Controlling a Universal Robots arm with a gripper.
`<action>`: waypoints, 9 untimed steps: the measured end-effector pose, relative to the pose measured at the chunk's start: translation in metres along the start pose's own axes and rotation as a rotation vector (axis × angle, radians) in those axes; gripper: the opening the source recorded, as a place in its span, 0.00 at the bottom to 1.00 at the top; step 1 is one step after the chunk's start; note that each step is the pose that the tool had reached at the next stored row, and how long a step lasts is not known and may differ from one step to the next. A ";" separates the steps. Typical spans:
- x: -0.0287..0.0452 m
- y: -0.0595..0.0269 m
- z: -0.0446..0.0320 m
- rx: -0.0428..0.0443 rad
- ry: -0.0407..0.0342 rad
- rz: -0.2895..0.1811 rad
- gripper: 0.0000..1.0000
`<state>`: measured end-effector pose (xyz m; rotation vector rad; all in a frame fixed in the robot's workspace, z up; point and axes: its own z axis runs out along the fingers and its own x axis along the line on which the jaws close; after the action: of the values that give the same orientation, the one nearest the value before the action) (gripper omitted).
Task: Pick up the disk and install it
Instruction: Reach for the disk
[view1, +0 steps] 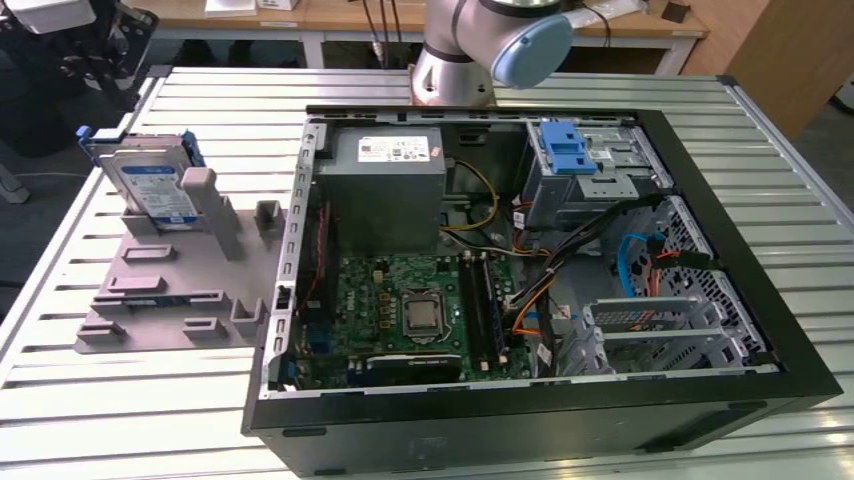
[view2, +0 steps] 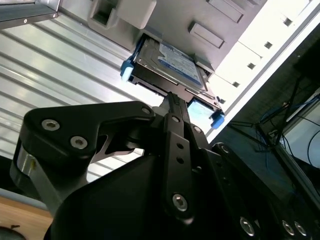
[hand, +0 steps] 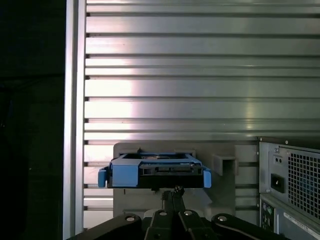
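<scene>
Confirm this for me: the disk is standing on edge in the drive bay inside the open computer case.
Not right: the place is wrong. The disk is standing on edge in the grey holder, outside the open computer case, to the exterior view's left of it. The exterior view shows this.

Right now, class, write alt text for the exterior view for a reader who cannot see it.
The disk stands on edge in a grey holder on a slatted metal table, at the exterior view's left of an open computer case with its motherboard exposed.
</scene>
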<state>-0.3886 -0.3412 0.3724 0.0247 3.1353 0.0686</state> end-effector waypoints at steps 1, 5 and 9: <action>0.0022 0.0000 0.0002 -0.0001 -0.0001 0.000 0.11; 0.0102 -0.0002 0.0008 0.0000 0.0001 0.000 0.11; 0.0210 -0.0003 0.0016 0.0000 0.0002 0.000 0.11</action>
<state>-0.4096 -0.3410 0.3706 0.0248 3.1355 0.0686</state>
